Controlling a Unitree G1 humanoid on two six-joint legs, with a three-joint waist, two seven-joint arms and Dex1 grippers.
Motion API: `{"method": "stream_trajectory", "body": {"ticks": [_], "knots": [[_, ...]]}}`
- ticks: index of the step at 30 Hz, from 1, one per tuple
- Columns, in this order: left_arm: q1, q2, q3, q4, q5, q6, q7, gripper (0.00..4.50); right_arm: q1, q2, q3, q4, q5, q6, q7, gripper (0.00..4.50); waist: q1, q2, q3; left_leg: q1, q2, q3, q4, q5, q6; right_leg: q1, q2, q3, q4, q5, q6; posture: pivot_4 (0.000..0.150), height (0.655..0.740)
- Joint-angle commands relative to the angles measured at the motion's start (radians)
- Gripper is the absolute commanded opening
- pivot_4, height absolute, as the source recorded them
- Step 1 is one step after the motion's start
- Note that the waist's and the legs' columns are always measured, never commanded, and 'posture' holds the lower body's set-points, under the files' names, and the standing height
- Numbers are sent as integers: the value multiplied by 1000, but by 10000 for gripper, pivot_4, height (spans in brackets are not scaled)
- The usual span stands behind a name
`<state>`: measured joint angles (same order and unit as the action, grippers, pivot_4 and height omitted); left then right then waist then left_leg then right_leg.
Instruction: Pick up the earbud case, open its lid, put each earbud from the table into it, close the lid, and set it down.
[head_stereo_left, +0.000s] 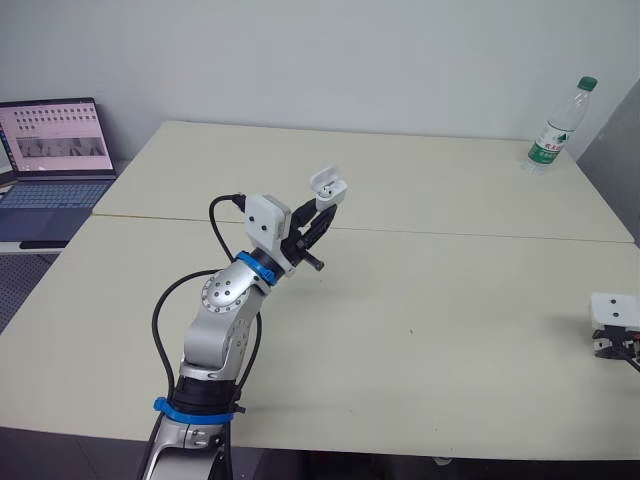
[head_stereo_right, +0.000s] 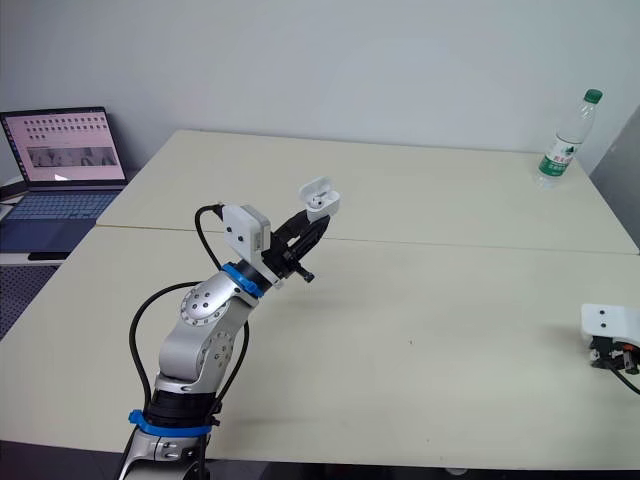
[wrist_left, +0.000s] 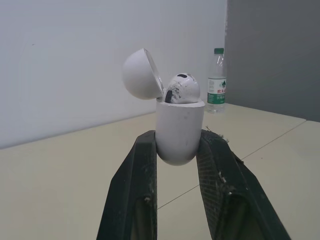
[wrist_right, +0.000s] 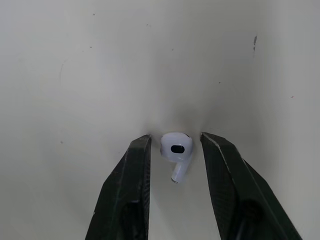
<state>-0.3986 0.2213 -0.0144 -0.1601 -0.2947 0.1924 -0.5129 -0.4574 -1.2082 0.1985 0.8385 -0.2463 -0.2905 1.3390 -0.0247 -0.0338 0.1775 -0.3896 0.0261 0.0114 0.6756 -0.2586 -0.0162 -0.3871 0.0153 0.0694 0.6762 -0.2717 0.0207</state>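
Observation:
My left gripper (head_stereo_left: 322, 212) is raised above the table's middle and shut on the white earbud case (wrist_left: 180, 130), held upright by its lower body. The lid (wrist_left: 141, 74) is tipped open, and one earbud (wrist_left: 182, 89) sits in the case. Near the table's right edge, my right gripper (wrist_right: 175, 140) hangs low over the tabletop, fingers open. A second white earbud (wrist_right: 176, 149) lies on the table between the two fingertips, with a narrow gap on each side. In the head views the right gripper (head_stereo_left: 612, 345) is partly cut off by the picture's edge.
A clear water bottle (head_stereo_left: 558, 128) with a green cap stands at the far right corner of the beige table (head_stereo_left: 450, 330). An open laptop (head_stereo_left: 55, 165) sits on a lower surface to the left.

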Motion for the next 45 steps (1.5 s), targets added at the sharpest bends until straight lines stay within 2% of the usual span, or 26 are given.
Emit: {"method": "stream_trajectory", "body": {"ticks": [1,4,7,11,14,16,20,22,27,31,45], "knots": [[-20,2,-2,-43,-9,-6,-1,7502,17,9,-2,15,-1,10,-14,4156,-1,0,0,0,0,0,0,0,0,0,0,0,0,0,0,1500,7400],[-19,2,0,-42,-9,-7,-1,7502,7,26,-14,4,20,26,-3,4157,-1,0,0,0,0,0,0,0,0,0,0,0,0,0,0,1500,7400],[-14,4,-1,-38,-9,-11,-5,7502,10,56,-43,-81,79,106,40,4157,-4,-1,0,0,0,0,0,0,0,0,0,0,0,0,0,1500,7400],[-8,8,3,-17,-11,-20,-14,7502,34,178,-118,-461,269,433,57,4157,-27,-1,0,1,3,0,-1,0,0,0,2,0,1,0,0,1500,7400],[-8,12,6,-8,-14,-18,-20,7502,-19,365,-200,-734,401,712,-122,4157,-39,-1,0,5,4,0,-5,0,-1,0,4,2,3,-1,-1,1500,7400],[-8,16,5,-3,-12,-17,-28,7502,-72,504,-257,-887,495,870,-257,4157,-36,4,2,6,3,-1,-11,2,-3,-2,4,1,4,-2,0,1500,7400],[-14,23,8,-10,-30,3,-45,7502,-193,760,-346,-1083,649,991,-507,4157,-13,7,3,-6,2,-3,-11,3,-6,-12,3,-1,4,-2,-2,1500,7400],[-22,30,12,-10,-45,18,-57,7502,-237,830,-341,-1119,671,1006,-578,4157,4,6,2,-14,1,-5,-9,3,-6,-19,1,-3,4,-1,-2,1500,7400],[-54,39,10,-5,-74,50,-88,7502,-312,949,-312,-1132,701,986,-705,4157,21,6,2,-17,-3,-5,-9,3,-5,-19,-2,-4,2,-1,-2,1500,7400],[-82,33,-3,14,-82,58,-106,7502,-321,1024,-236,-1102,664,897,-745,4157,17,6,2,-16,-1,-5,-9,3,-5,-20,-1,-4,3,-1,-2,1500,7400],[-103,25,-4,1,-98,71,-117,7502,-287,980,-178,-1018,606,771,-743,4157,-1,6,2,-15,0,-5,-10,3,-5,-20,1,-3,4,-1,-2,1500,7400]]}}
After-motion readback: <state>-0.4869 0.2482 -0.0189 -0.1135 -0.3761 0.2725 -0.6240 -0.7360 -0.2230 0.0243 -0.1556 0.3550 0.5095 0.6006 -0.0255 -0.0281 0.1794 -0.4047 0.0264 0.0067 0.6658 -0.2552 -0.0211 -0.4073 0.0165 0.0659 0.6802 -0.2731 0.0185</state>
